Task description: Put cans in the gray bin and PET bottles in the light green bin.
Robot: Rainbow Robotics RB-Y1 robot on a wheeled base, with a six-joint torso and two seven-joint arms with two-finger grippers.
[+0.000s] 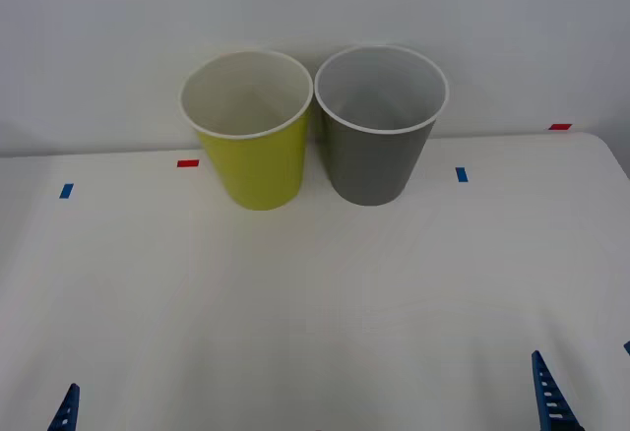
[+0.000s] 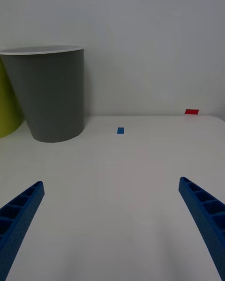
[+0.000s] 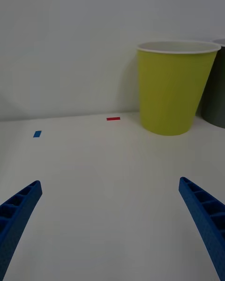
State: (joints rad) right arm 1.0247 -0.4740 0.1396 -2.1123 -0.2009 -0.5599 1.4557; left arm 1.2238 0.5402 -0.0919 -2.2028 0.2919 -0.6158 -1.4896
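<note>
The light green bin [image 1: 248,134] and the gray bin [image 1: 378,126] stand upright, side by side, at the table's [image 1: 315,303] far edge. The left gripper [image 3: 110,229] and the right gripper [image 2: 110,229] wait near the table's front edge, jaws spread wide, holding nothing.

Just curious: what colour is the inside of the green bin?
White, like its rim; the front view looks down into the light green bin best.
</note>
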